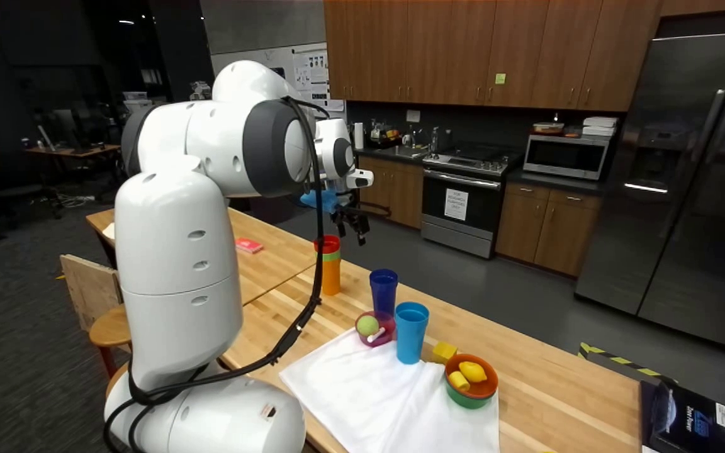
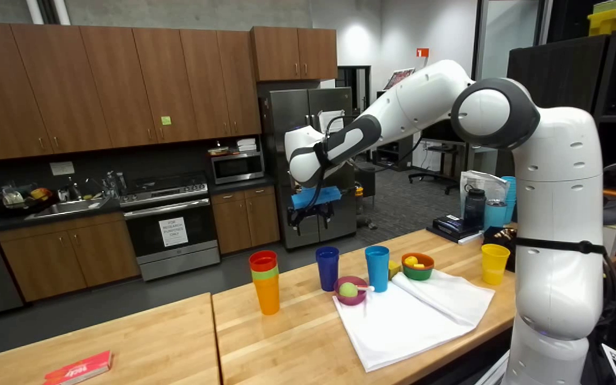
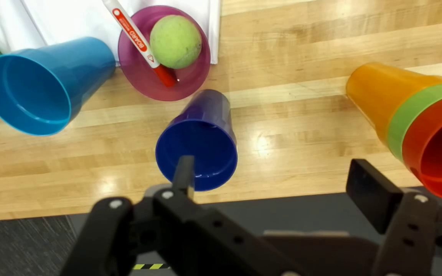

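Note:
My gripper (image 3: 271, 176) is open and empty, held above the table's far edge; it also shows in both exterior views (image 1: 351, 231) (image 2: 312, 220). Nearest are an upright dark blue cup (image 3: 213, 111) and a stack of orange, green and red cups (image 3: 382, 92). In the wrist view one fingertip overlaps the blue cup's mouth, but it is well above it. A purple bowl (image 3: 136, 78) beside the blue cup holds a green tennis ball (image 3: 175, 41) and a red-capped marker (image 3: 132, 34). A light blue cup (image 3: 79, 65) stands close by.
A white cloth (image 2: 409, 326) lies on the wooden table (image 2: 297, 347). Nested orange and green bowls (image 2: 417, 274) hold yellow items, next to a yellow block (image 1: 444, 351). A yellow cup (image 2: 494, 264) stands near the arm's base. A red book (image 2: 81, 369) lies on the adjoining table.

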`<state>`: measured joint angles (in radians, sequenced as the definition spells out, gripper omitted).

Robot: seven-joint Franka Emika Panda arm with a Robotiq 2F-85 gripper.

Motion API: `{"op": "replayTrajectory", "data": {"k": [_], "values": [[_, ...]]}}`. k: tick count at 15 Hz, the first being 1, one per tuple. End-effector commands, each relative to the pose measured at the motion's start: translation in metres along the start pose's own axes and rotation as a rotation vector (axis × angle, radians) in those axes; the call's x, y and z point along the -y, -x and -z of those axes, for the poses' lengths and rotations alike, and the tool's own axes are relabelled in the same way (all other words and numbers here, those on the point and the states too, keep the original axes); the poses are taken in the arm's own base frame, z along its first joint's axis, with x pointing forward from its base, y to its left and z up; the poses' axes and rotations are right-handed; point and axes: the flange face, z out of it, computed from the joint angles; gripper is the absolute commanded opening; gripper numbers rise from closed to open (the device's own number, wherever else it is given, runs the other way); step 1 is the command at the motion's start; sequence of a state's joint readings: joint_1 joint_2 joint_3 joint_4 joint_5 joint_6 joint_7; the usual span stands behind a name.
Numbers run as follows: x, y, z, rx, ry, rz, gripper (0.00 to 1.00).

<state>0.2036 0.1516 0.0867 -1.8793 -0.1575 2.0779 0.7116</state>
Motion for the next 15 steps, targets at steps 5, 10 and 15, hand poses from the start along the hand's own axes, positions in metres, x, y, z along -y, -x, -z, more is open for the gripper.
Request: {"op": "replayTrajectory", "data": {"k": [5,10,15], "values": [[0.000,0.000,0.001,0.001,0.000,0.000,1.00],[0.008,-0.004,-0.001,0.021,-0.014,0.041,1.00],[0.049,-0.009,0.009,0.015,-0.089,0.164,1.00]]}}
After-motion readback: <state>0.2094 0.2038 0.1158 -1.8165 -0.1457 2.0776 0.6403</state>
